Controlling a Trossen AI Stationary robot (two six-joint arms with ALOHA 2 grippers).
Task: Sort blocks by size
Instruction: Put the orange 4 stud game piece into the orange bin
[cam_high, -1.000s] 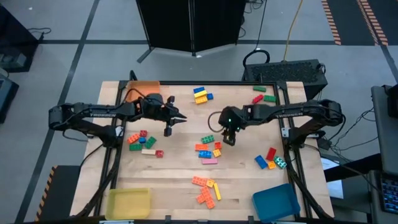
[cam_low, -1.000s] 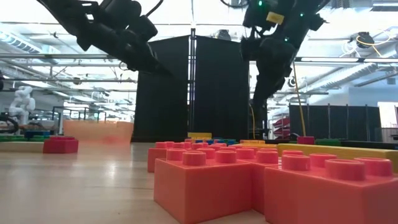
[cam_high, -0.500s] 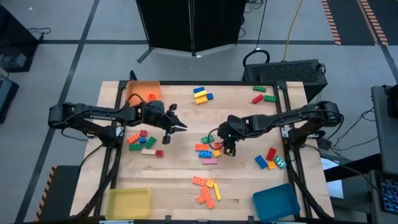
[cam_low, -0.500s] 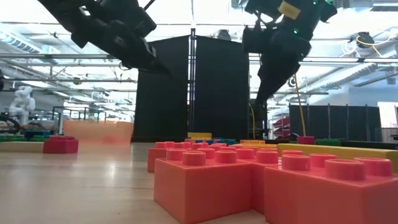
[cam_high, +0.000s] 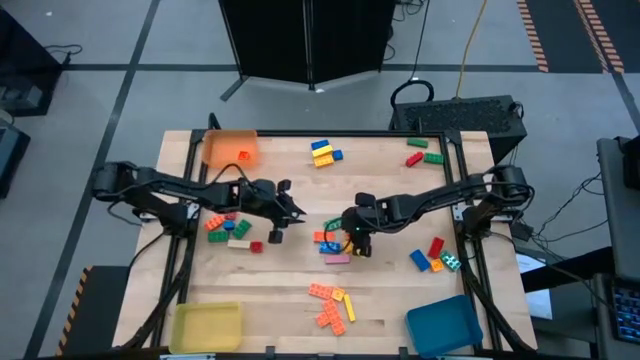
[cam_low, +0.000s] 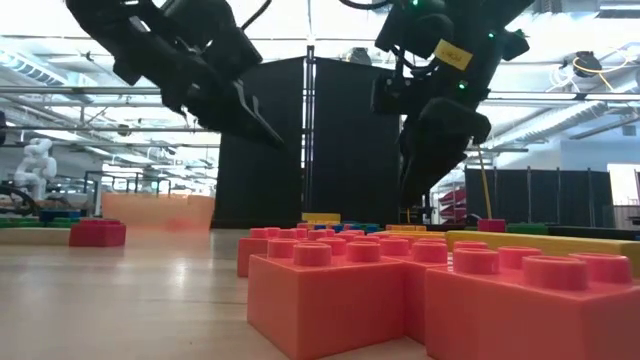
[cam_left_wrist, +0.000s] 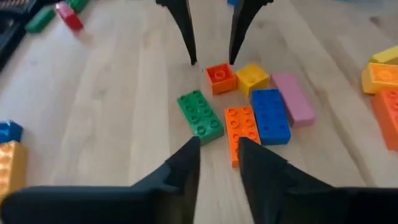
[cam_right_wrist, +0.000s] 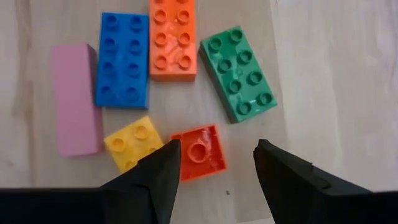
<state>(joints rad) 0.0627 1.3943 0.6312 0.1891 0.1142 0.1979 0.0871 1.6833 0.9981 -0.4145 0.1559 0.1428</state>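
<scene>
Hovering right pincer (cam_right_wrist: 214, 165) open, orange brick (cam_right_wrist: 199, 152) beneath

We hold our right gripper (cam_right_wrist: 213, 163) over the middle cluster of blocks (cam_high: 334, 240), its fingers parted with the smallest square block (cam_right_wrist: 199, 151) between their tips. A second small square (cam_right_wrist: 132, 146) sits just beside that one. Three longer blocks (cam_right_wrist: 173, 38) and a flat bar (cam_right_wrist: 74, 99) lie side by side beyond them. Our left gripper (cam_high: 294, 209) faces us across the cluster.

Glossy studded plastic blocks (cam_right_wrist: 172, 36) lie on a smooth, pale wooden table (cam_right_wrist: 336, 74).
</scene>
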